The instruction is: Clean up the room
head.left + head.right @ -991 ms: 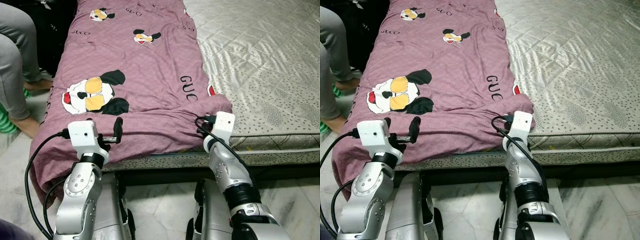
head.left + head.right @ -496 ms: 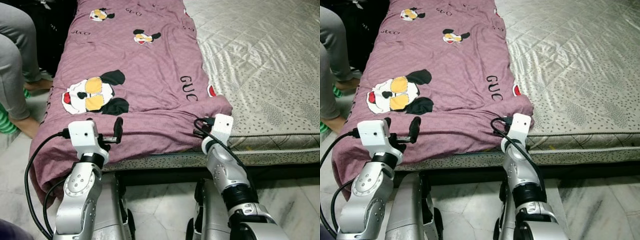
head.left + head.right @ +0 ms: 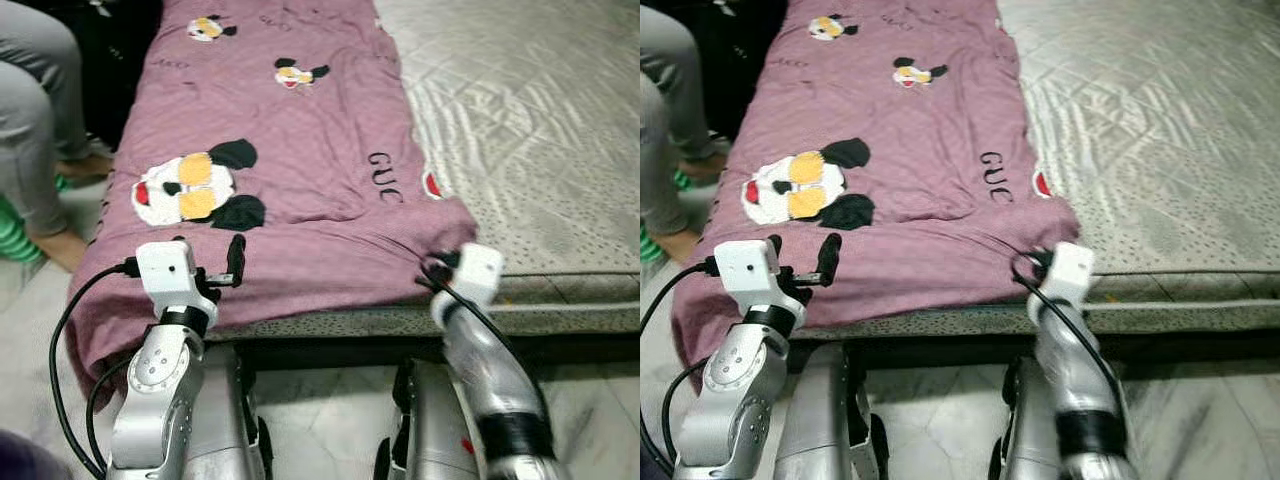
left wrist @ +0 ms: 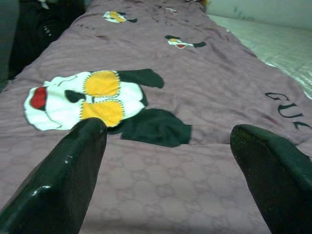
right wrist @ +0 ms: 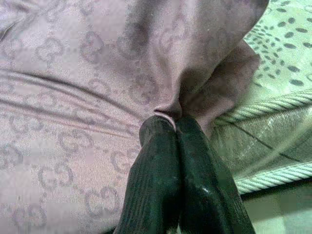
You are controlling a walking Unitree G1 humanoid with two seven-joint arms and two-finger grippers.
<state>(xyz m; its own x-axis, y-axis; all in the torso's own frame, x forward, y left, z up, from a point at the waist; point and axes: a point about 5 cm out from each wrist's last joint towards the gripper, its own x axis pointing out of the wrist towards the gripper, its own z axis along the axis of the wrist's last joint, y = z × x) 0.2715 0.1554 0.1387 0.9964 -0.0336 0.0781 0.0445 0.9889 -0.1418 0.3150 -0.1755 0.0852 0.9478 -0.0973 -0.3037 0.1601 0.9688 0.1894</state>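
Two tools, right tool (image 5: 170, 127) pinching purple blanket (image 3: 300, 150), left tool (image 4: 165, 161) spread

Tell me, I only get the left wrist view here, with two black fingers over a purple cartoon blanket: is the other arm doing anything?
Observer: Yes. The right gripper is shut on a pinched fold of the purple blanket at its near right corner.
Operator: What's under the blanket?
Observer: A mattress with a quilted, speckled cover, bare to the blanket's right.
Operator: Anyone around?
Observer: A person's legs in grey trousers stand on the floor left of the bed.
Operator: And my gripper?
Observer: The left gripper is open, at the blanket's near edge.
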